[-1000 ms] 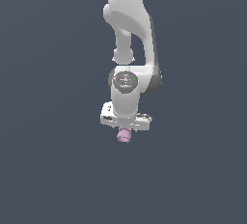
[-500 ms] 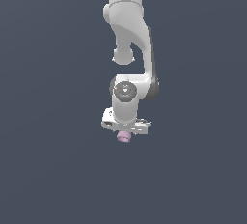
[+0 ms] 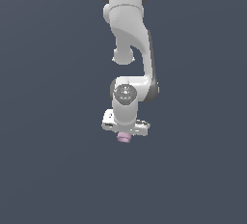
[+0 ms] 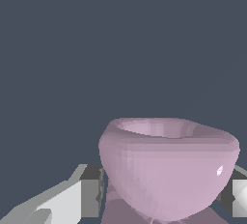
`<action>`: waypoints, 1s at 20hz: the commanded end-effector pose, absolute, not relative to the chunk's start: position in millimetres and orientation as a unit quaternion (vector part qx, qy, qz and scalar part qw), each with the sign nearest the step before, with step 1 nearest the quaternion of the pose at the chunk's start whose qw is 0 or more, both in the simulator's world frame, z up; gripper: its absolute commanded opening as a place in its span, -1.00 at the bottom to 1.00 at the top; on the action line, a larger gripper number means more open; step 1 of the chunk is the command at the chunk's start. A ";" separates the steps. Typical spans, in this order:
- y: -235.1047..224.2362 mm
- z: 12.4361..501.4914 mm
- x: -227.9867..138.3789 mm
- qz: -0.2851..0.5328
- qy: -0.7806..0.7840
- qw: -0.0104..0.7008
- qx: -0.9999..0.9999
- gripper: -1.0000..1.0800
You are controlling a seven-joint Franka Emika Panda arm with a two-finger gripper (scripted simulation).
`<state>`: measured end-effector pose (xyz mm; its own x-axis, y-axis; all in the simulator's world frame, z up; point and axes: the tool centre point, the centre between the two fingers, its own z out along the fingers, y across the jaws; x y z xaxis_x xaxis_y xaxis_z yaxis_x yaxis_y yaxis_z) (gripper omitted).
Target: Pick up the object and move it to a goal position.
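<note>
Your gripper (image 3: 124, 133) is open around the object (image 3: 124, 138), which pokes out beneath it in the exterior view. Up close, the object (image 4: 166, 167) is a pale pink-lilac, bowl-shaped piece with a hollowed rim, between both open fingers (image 4: 89, 199).

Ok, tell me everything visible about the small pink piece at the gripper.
The pink piece is pale pink-lilac, smooth and slightly glossy, like plastic. The wrist view shows a rounded, bowl-like body with a rim and a narrower stepped part beside it. It sits between the open jaws of the gripper, poking out below them, with nothing else touching it.
</note>
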<state>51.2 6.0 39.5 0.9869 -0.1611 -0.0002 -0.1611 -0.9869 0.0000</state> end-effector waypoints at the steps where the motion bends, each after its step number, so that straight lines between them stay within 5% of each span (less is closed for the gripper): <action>1: 5.8 39.4 51.3 0.000 -0.081 0.000 0.997 -1.00; 20: 16.9 85.4 36.8 0.000 -0.081 0.000 0.997 -1.00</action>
<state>39.4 14.6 75.8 0.9869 -0.1615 -0.0013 -0.1615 -0.9869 0.0004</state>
